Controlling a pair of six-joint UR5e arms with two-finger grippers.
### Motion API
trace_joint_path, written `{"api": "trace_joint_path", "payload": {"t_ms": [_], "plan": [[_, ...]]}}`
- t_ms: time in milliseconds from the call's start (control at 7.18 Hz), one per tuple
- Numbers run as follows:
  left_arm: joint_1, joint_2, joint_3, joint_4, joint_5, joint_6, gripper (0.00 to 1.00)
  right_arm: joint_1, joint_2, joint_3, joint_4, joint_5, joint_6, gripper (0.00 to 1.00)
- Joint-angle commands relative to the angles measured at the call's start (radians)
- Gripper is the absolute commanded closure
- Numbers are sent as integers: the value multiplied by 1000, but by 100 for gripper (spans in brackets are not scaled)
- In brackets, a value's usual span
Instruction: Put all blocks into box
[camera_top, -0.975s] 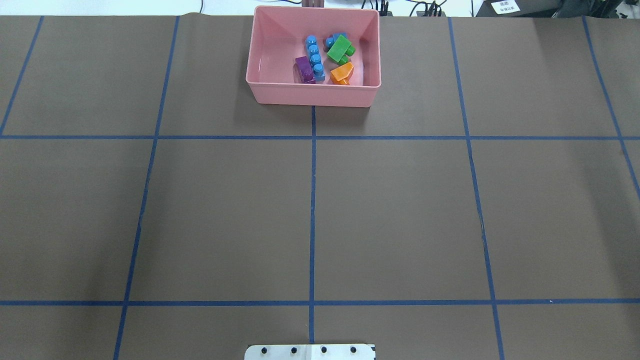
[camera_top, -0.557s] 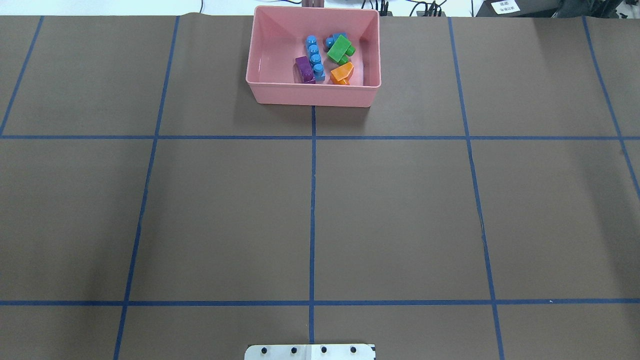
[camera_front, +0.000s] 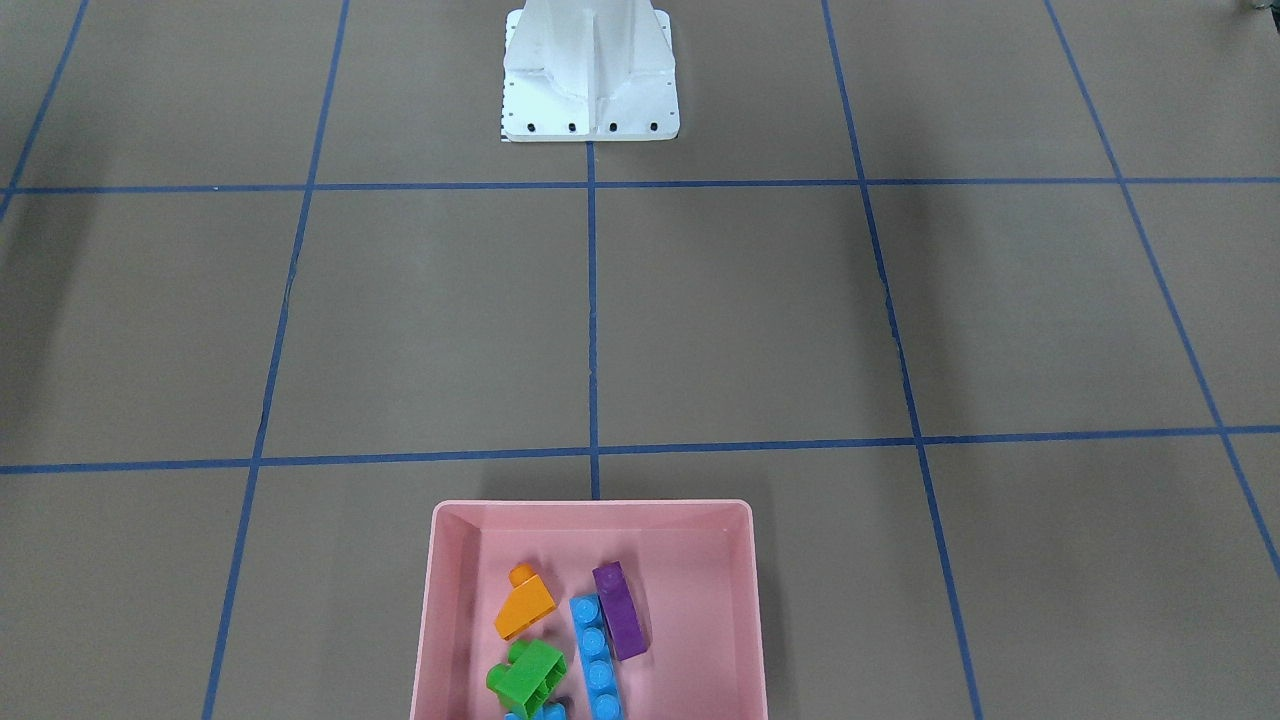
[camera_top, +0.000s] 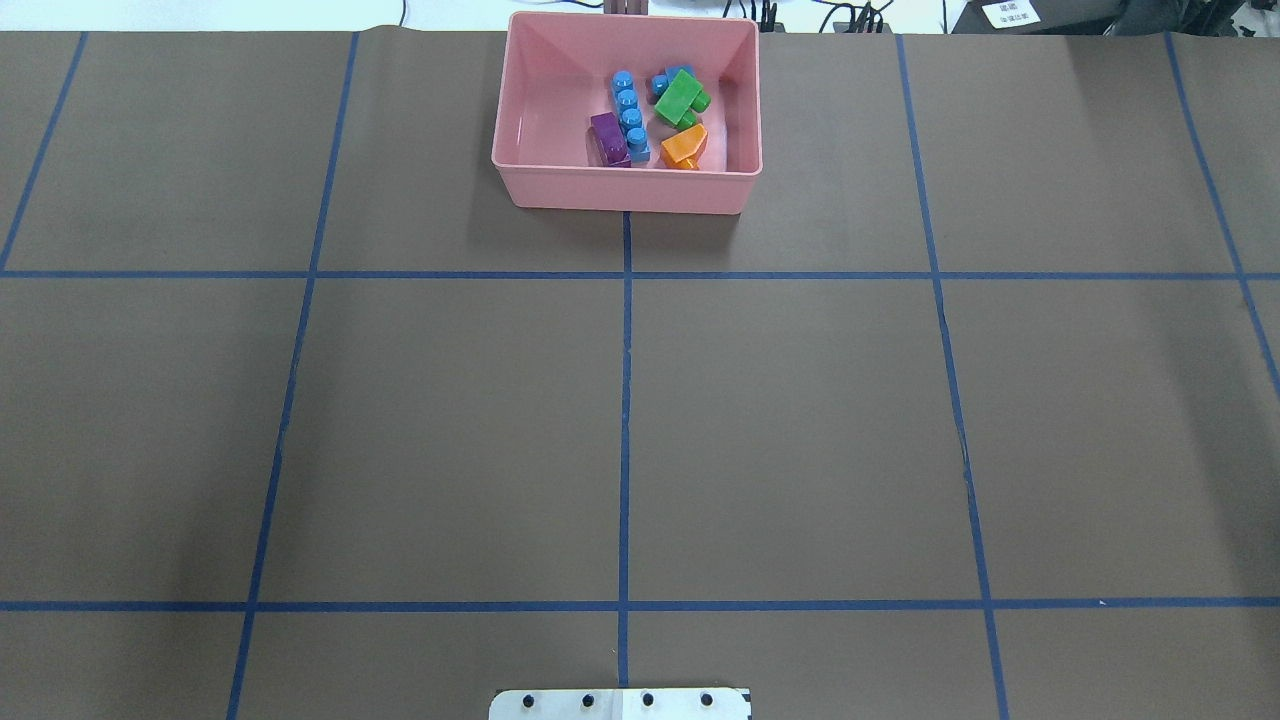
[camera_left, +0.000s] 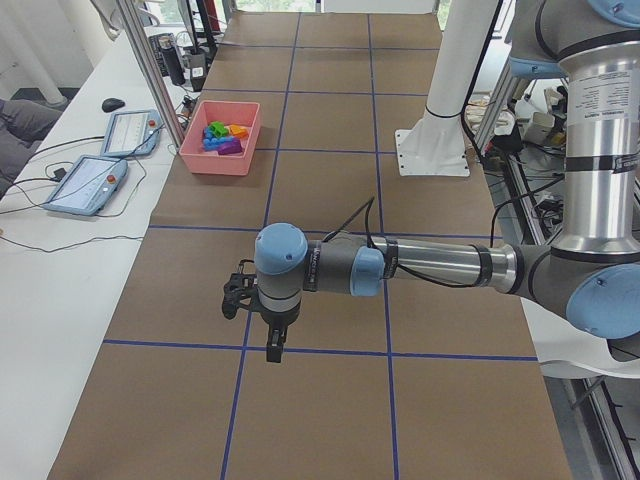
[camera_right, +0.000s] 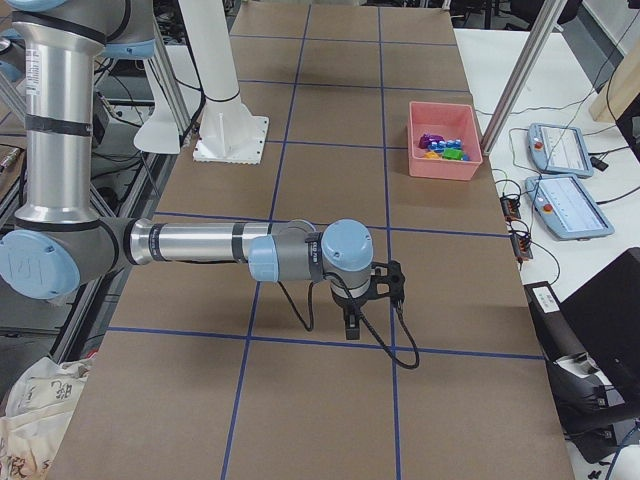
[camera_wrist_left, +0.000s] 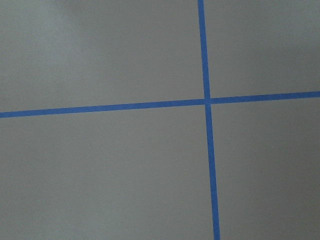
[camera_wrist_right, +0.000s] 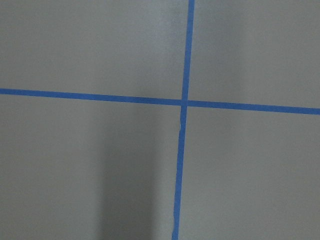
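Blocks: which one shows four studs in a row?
The long light-blue block, beside the purple block; the other light-blue block is short, tucked against the green block.

a robotics lab: ur5e arms (camera_left: 430, 265), a table (camera_top: 800, 420) papered brown under a blue tape grid (camera_top: 625, 400), teach pendants (camera_left: 85, 185) on the bench (camera_left: 50, 290) beyond the left gripper (camera_left: 273, 352).

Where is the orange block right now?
In the overhead view, the orange block lies inside the pink box, by its robot-side wall, right beside the green block.
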Motion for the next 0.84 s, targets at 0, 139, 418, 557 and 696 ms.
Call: {"api": "trace_joint_path", "payload": {"t_ms": [0,139,418,557,696], "plan": [[2,-2,0,-1,-2,-1,0,0,2,-6,0,12,2,0],[2,-2,0,-2,-2,-1,0,0,2,-5,-1,15,2,0],[5,-2,0,-2,-2,-1,0,0,2,-5,-1,20,3,0],[5,-2,0,-2,-2,-1,0,0,2,-5,-3,29,3,0],[5,-3,0,-2,-2,-1,0,0,2,-5,-3,35,3,0]]}}
